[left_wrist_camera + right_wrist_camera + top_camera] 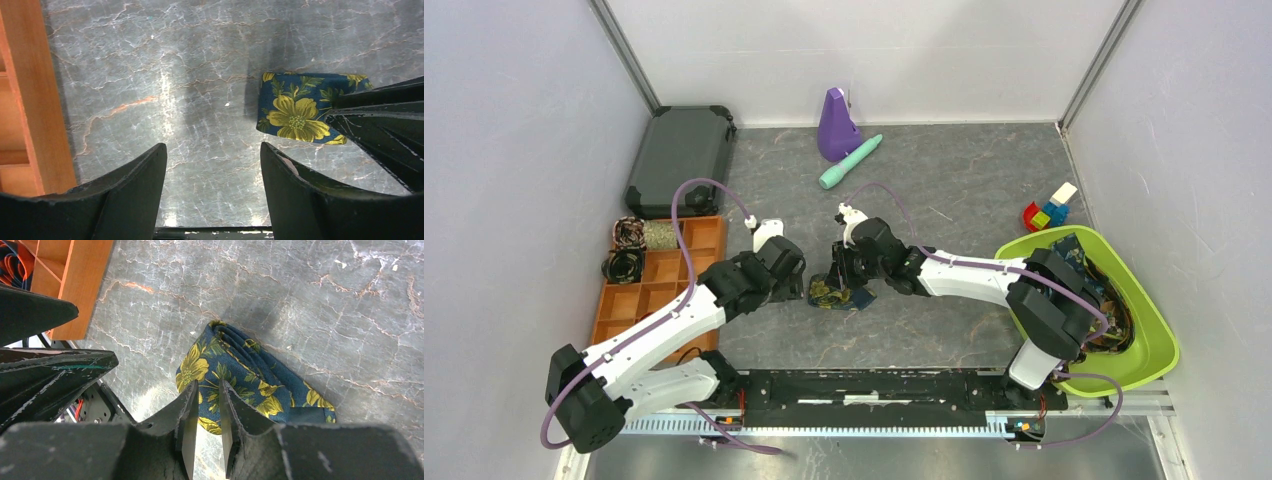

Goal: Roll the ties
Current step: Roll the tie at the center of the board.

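**Left side.** A dark case (681,158) lies flat at the far left corner of the table (964,190). In front of it is an orange compartment tray (667,292). Three rolled ties (631,234) sit in its far-left compartments.

**Left gripper.** The left gripper (212,150) hangs just right of the tray with its jaws spread wide. Only bare table shows between them, and it holds nothing.

**Centre.** The folded tie (240,375), navy with yellow flowers, lies on the table as a short layered bundle. It is between the two grippers and apart from the left one.

**Right gripper.** The right gripper (208,390) is at the far edge of this bundle. Its jaws are drawn in to a narrow gap, and fabric shows in the upper part of that gap. Whether the fingers actually clamp the cloth or only straddle it cannot be told from these views.

**Far side.** A purple cone (834,125) and a teal cylinder (850,162) lie at the back of the table.

**Right side.** Coloured blocks (1049,210) stand near the right wall. A green bin (1159,345) at the near right holds a heap of loose ties (1079,252).
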### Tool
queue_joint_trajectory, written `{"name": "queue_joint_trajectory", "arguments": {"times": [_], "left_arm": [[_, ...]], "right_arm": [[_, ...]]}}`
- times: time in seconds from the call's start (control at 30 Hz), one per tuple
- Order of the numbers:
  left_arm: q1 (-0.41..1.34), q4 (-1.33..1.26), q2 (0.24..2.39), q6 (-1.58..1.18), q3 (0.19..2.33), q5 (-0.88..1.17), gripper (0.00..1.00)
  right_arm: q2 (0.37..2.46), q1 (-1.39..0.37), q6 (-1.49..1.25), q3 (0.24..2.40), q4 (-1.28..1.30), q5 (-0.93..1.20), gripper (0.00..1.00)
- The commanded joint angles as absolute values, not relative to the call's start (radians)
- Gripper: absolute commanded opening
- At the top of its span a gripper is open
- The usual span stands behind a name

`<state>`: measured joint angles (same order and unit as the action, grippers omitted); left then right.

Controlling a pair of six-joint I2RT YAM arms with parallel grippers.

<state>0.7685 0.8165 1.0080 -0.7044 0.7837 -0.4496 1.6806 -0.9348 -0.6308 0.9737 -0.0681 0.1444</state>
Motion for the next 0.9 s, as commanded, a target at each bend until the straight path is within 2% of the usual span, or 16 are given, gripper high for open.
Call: {"name": "queue_joint_trajectory", "arguments": {"times": [0.0, 0.53, 0.87], "left_arm": [[0.762, 0.743, 1.017, -0.664, 0.777, -0.405, 0.76], [0.754, 0.529, 1.041, -0.642, 0.725, -0.254, 0.9], [0.707, 0.343, 1.056, -0.629, 0.644, -0.107, 0.94]], "right_arm": [[1.635, -0.933, -0.604, 0.946, -0.055, 0.109, 0.27], [1.579, -0.898, -0.598, 0.842, -0.087, 0.102, 0.27], [1.562, -0.885, -0.597, 0.805, -0.106, 0.113, 0.26]]}}
